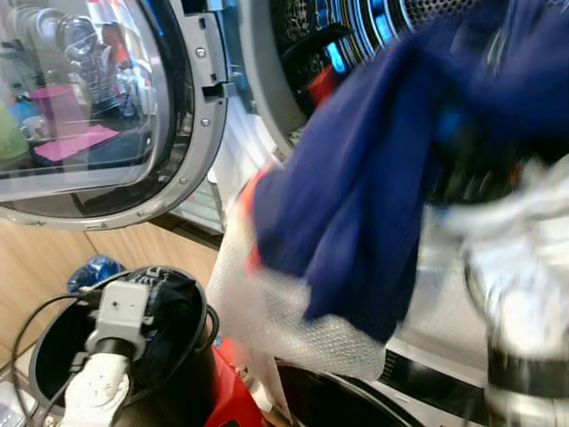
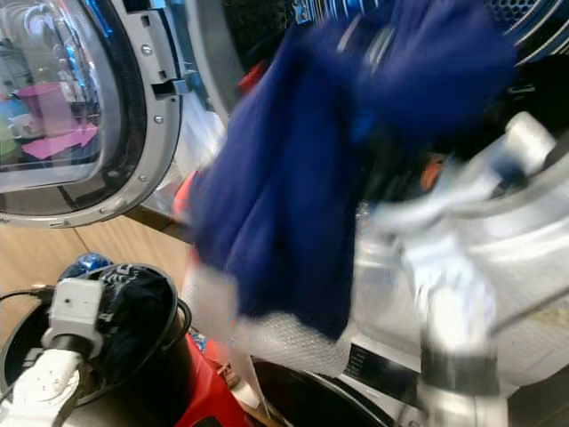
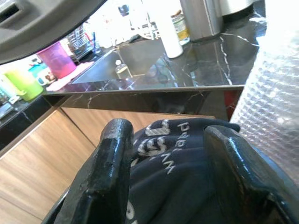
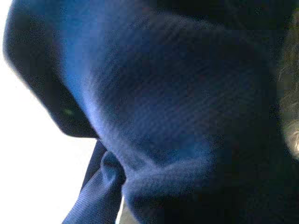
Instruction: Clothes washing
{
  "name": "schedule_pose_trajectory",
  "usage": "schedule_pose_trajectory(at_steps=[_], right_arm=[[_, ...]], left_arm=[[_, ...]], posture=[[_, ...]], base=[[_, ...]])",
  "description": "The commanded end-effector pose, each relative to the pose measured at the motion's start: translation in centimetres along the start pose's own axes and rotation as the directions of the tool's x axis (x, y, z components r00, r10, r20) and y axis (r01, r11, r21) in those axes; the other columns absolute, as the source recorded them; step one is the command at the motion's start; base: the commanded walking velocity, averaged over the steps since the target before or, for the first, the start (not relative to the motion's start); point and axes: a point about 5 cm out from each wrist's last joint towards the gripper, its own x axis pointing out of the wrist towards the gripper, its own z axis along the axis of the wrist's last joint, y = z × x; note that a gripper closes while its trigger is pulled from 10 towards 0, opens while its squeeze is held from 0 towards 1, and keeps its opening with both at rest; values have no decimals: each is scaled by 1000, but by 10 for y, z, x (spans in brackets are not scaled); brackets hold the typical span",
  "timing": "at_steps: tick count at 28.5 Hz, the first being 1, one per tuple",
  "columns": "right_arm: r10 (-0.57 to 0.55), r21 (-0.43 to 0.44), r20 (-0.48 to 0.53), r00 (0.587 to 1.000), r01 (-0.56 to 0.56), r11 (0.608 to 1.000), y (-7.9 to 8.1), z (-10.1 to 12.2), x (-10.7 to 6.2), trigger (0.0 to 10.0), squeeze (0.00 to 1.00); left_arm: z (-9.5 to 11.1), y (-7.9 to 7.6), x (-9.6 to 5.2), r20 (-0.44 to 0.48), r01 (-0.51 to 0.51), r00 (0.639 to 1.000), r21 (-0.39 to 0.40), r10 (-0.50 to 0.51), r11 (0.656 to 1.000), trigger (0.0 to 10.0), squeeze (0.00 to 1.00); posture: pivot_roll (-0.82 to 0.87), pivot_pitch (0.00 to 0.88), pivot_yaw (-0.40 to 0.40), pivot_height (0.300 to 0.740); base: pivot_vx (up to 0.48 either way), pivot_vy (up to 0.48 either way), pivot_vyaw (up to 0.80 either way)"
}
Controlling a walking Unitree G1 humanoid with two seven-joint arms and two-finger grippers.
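A big blue garment (image 1: 356,178) hangs in the air in front of the washer's open drum (image 1: 373,22). It is draped over my right gripper (image 1: 467,165), which is shut on it and buried in the cloth; the right wrist view has blue fabric (image 4: 154,107) pressed against it. My right arm (image 1: 524,294) is blurred. Lower left, my left gripper (image 3: 161,135) is open at a dark navy garment with white lettering (image 3: 173,172), lying in a round black basket (image 1: 44,356).
The washer's round glass door (image 1: 89,107) stands swung open at the left. A sheet of bubble wrap (image 1: 284,311) hangs from the drum's mouth below the blue garment. A red container (image 1: 236,391) and another black rim (image 1: 338,400) sit low in front. The cabinet fronts are wood.
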Motion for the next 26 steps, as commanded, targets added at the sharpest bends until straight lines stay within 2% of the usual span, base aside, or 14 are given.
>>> schedule_pose_trajectory(at_steps=[1,6,7,8,10,12,13,15,16,18,21,22,23,26], right_arm=[[-48,-49,5,999,48,998,-12,7,10,0,0],[-208,-97,70,976,214,972,-37,38,44,0,0],[-295,-130,77,952,303,944,-42,44,50,0,0],[-477,-206,82,875,483,851,-52,50,55,0,0],[-746,-308,145,650,746,591,-64,64,53,0,0],[-812,-316,192,551,818,481,-67,72,50,0,0],[-818,-313,203,538,828,466,-67,74,50,0,0],[-815,-425,179,552,790,442,-66,68,55,0,0],[-824,-505,103,557,743,439,-68,50,56,0,0],[-832,-532,44,552,718,449,-71,34,53,0,0],[-863,-575,-85,498,683,450,-79,0,38,0,0],[-874,-592,-111,473,675,440,-81,-10,32,5843,0],[-901,-628,-148,407,666,404,-86,-28,16,10000,0],[-906,-662,-193,376,632,403,-88,-41,4,10000,0]], left_arm=[[-2,-3,-1,-1,16,1000,11,-16,1000,10000,0],[-2,-6,-1,6,29,1000,6,-29,1000,10000,0],[-1,-6,0,8,28,1000,6,-28,1000,10000,0],[-1,-4,0,9,18,1000,-1,-17,1000,10000,0],[-1,-2,0,7,3,1000,-17,-3,1000,10000,0],[-1,-2,-1,7,2,1000,-18,-2,1000,10000,0],[-1,-2,-1,8,4,1000,-16,-4,1000,10000,0],[-2,-4,-2,5,10,1000,-14,-10,1000,10000,0],[-3,-5,-2,0,14,1000,-16,-14,1000,10000,0],[-4,-7,-2,-6,18,1000,-20,-18,1000,10000,0],[-4,-13,-1,-8,51,999,-25,-51,998,10000,0],[-4,-15,-1,-11,61,998,-26,-62,998,10000,0],[-6,-20,-1,-27,94,995,-21,-94,995,10000,0],[-7,-24,-3,-39,117,992,-26,-118,993,10000,0]], posture=[[48,0,101,740],[55,0,99,740],[58,0,99,740],[57,0,102,740],[57,0,107,740],[55,0,106,740],[55,0,106,740],[53,0,106,740],[42,0,109,740],[38,0,110,740],[37,0,112,740],[37,0,114,740],[37,0,116,740],[37,0,116,740]], base=[[0,0,0],[0,0,0],[0,0,0],[0,0,0],[0,0,0],[0,0,0],[0,0,0],[0,0,0],[0,0,0],[0,0,0],[0,0,0],[0,0,0],[0,0,0],[0,0,0]])
